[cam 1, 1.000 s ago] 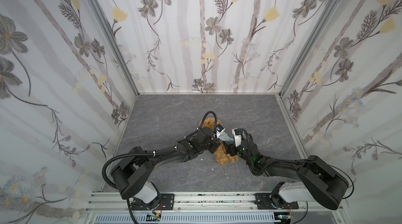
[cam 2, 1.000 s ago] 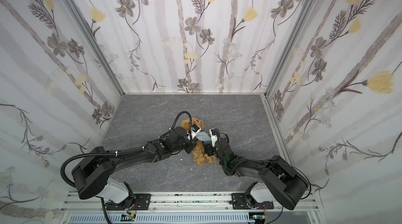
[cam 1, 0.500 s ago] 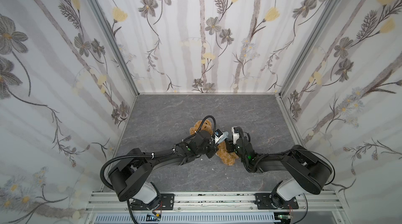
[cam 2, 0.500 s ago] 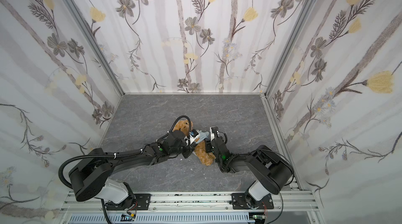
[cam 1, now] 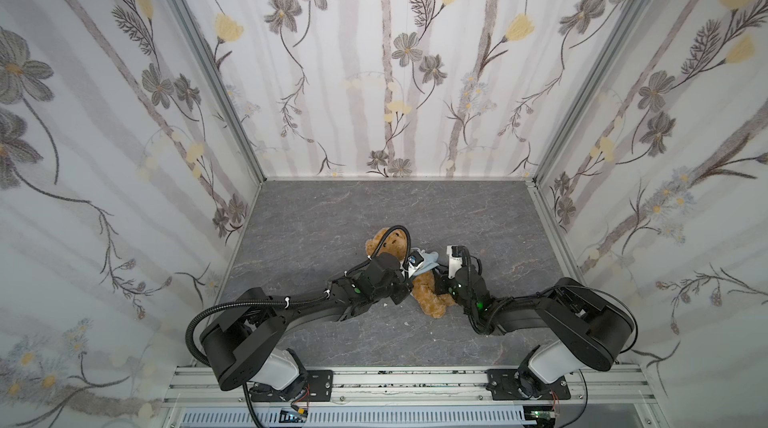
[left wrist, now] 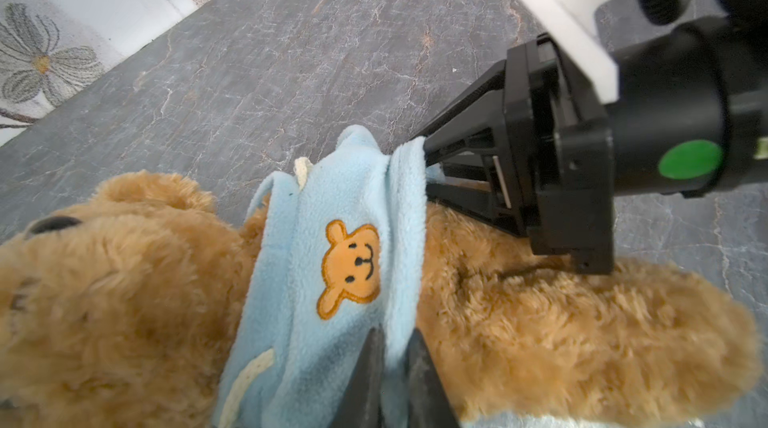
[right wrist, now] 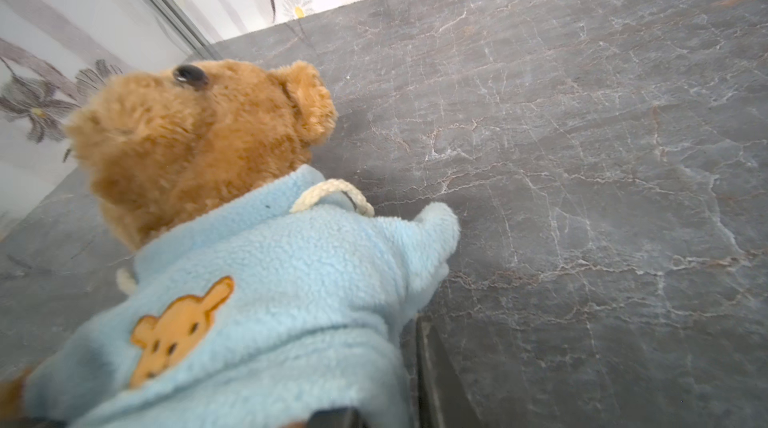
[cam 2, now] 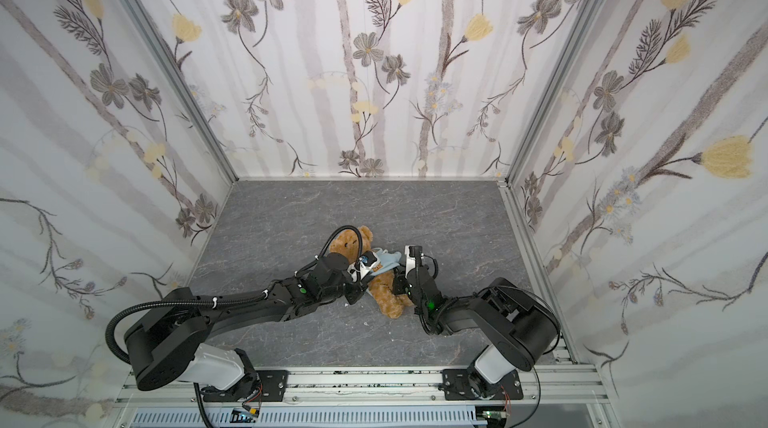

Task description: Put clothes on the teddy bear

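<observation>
Lab robot booth: floral-papered walls (cam 1: 395,72), aluminium rail (cam 1: 395,382), grey marbled tabletop (cam 1: 332,218).

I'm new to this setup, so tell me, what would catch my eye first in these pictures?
A golden-brown teddy bear lies in the middle of the grey table, a light-blue top bunched around its chest. The left gripper and the right gripper each pinch the top's lower edge, from opposite sides.

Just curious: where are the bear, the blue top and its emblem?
bear (right wrist: 187,126), right wrist view, its head.
blue top (right wrist: 291,276), right wrist view, its front fleece.
emblem (left wrist: 351,267), left wrist view, its face.
</observation>
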You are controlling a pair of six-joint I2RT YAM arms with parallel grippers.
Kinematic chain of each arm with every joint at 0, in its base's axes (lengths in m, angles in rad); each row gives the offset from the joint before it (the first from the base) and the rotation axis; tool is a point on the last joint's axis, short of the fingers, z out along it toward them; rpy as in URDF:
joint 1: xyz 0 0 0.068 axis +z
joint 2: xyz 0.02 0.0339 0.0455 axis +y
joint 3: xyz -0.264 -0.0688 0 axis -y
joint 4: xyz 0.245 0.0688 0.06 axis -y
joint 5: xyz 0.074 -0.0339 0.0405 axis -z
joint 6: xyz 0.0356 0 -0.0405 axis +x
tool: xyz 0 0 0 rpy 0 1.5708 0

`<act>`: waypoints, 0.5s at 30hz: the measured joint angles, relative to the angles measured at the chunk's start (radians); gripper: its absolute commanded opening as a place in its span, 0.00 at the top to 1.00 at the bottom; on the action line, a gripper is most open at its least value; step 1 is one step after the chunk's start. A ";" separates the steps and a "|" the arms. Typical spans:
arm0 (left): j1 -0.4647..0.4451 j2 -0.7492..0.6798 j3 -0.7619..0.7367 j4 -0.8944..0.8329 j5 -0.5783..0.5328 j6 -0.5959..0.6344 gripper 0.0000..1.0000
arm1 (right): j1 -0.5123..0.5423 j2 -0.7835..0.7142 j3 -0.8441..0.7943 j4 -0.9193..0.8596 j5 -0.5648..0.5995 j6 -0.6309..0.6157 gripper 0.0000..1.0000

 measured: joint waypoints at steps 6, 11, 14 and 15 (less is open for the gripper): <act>-0.023 0.055 0.043 0.015 -0.062 0.048 0.50 | 0.004 -0.050 -0.013 0.000 -0.048 0.037 0.87; -0.046 0.077 0.053 0.021 -0.077 0.082 0.45 | 0.004 -0.066 -0.013 -0.013 -0.069 0.068 0.88; -0.057 0.092 0.053 0.023 -0.112 0.107 0.47 | 0.004 -0.073 -0.011 -0.019 -0.076 0.084 0.88; -0.060 0.097 0.053 0.023 -0.127 0.109 0.50 | 0.004 -0.075 -0.010 -0.019 -0.075 0.087 0.88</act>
